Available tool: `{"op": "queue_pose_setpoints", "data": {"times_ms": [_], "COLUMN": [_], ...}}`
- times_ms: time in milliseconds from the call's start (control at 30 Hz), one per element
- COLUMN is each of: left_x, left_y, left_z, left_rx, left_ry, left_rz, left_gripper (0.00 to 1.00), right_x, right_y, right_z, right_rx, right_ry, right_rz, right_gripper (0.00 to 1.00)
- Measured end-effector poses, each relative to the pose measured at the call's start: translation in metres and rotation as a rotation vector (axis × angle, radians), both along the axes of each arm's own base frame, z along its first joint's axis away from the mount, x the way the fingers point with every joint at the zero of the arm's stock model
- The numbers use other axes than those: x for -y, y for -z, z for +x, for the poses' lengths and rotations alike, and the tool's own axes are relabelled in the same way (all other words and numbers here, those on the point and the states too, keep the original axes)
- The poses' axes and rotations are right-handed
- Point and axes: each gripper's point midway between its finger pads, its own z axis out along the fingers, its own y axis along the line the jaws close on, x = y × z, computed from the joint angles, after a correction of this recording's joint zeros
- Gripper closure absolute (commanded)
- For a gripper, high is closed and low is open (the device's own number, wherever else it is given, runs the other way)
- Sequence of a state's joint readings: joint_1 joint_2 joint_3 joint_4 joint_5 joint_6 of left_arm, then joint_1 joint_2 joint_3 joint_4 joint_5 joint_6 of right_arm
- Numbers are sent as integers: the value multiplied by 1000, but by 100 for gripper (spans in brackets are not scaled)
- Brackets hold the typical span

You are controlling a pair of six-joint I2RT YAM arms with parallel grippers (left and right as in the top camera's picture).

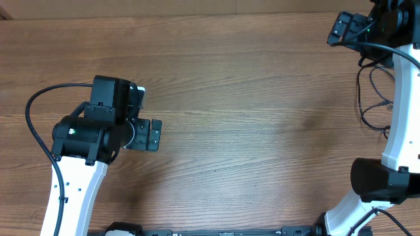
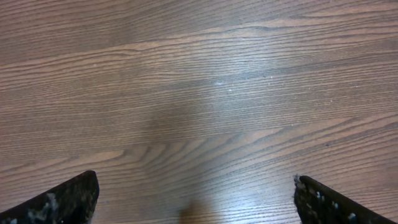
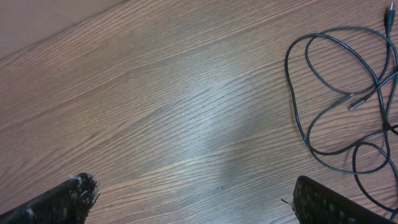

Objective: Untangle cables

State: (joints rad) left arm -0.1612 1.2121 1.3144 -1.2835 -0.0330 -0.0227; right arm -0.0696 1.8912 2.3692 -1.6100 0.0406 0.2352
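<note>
Worktop first: the brown wood-grain worktop carries everything, and the thin black flexible cables lie on it in loose, overlapping loops. We place all else from those cables.

The white-and-black right arm passes over the cables, and in the overhead view it hides part of the loops. The white-and-black left arm stands well apart from them, across a wide stretch of bare wood.

The right fingers hang spread wide with nothing between them. They are near the cables but not touching them; the loops lie off to one side of the gap. The left fingers are far from the cables and equally released, with only wood grain beneath.

We judge the cables light and limp, with no stiffness to hold a shape. A lifted strand should drape and drag its neighbours along. They are thin and lie flat on the wood, so a pinch must come right down to the surface, and the smooth sheath may slide through a loose grip.

We would take hold on a single strand of an outer loop, clear of the crossings. The other good place is close behind the small silver-tipped plug, so that a free end can be drawn out through the loops. Pulling hard at the plug joint looks like the one way to do damage.
</note>
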Motion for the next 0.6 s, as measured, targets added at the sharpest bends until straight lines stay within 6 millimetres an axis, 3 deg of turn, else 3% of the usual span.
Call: {"op": "queue_pose_setpoints", "data": {"times_ms": [167, 333, 467, 600], "left_x": [-2, 1, 8, 12], "left_y": [-10, -40, -33, -41], "left_z": [3, 23, 32, 38], "left_rx": [60, 386, 594, 861], "left_ry": [-6, -8, 10, 27], "left_rz": [5, -51, -109, -166], "left_gripper": [0, 0, 0, 0], "right_x": [0, 0, -1, -1], "right_y": [0, 0, 0, 0], "right_z": [0, 0, 0, 0], "right_rx": [0, 0, 1, 1], "right_ry": [-1, 0, -2, -4], "right_rz": [0, 1, 4, 6], "right_gripper": [0, 0, 0, 0]}}
